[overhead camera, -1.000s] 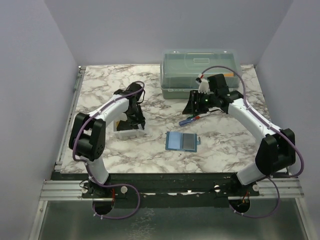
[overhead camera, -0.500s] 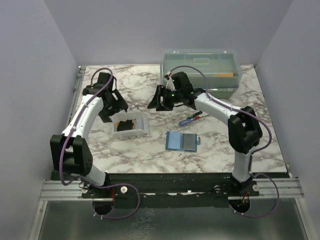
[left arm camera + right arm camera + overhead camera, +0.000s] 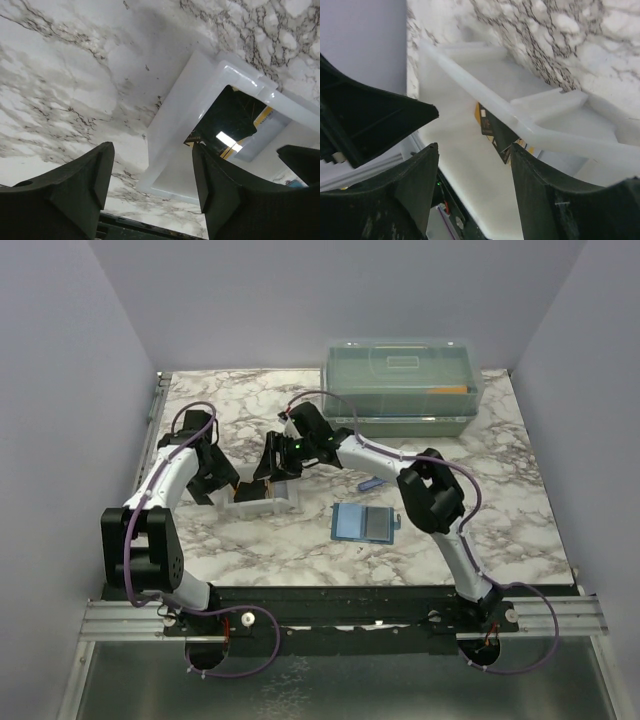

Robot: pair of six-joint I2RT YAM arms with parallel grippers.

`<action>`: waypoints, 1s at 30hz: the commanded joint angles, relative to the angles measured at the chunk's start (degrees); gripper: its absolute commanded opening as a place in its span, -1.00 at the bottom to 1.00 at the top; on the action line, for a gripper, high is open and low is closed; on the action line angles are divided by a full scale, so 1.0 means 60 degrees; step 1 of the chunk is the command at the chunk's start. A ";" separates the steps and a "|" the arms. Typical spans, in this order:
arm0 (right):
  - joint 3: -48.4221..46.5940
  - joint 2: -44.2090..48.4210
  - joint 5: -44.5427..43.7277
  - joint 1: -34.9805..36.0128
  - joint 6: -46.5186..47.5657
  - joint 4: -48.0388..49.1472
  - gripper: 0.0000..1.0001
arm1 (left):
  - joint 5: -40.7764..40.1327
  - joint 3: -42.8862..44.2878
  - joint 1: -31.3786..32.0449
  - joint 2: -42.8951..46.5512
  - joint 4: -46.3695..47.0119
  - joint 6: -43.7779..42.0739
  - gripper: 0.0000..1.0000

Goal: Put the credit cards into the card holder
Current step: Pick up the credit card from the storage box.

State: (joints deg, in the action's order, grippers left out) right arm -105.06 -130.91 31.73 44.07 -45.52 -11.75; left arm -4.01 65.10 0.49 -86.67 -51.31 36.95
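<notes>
The credit cards (image 3: 231,119) are dark with yellow edges and lie stacked in a small white tray (image 3: 175,125); they show again in the right wrist view (image 3: 496,131). My left gripper (image 3: 152,185) hangs open at the tray's left side with nothing between its fingers. My right gripper (image 3: 475,192) is open too, low over the tray (image 3: 470,165) and just short of the cards. From above, the left gripper (image 3: 222,487) and right gripper (image 3: 268,474) flank the tray (image 3: 285,506). The teal-blue card holder (image 3: 363,524) lies flat to the right of the tray, apart from both.
A large translucent lidded box (image 3: 400,386) stands at the back right. A blue and red pen (image 3: 372,483) lies between the box and the card holder. The right arm stretches across the table's middle. Grey walls close in on three sides.
My right gripper has swung left from the box's front edge to the tray. My left gripper opened, left the tray, went back-left, then returned to the tray's left side.
</notes>
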 commanded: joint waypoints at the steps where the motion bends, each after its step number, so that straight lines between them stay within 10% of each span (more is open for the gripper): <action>1: -0.0214 -0.0581 -0.0306 0.0196 0.0170 -0.0544 0.24 | 0.0990 -0.0712 0.0006 0.0356 0.0747 -0.0379 0.29; 15: -0.0750 -0.1120 -0.0755 0.0417 0.0660 -0.1035 0.14 | 0.0984 -0.2519 0.0081 0.1267 0.3061 -0.0797 -1.00; 30: -0.1366 -0.1299 -0.1365 0.0374 0.1756 -0.0781 0.19 | 0.0005 -0.3514 0.0497 0.2143 0.4992 -0.2338 -1.00</action>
State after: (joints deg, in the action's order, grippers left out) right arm -110.34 -136.25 26.61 46.48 -36.07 -15.92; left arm -0.89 44.99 2.42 -75.48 -27.14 25.39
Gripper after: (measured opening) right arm 0.594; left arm 0.170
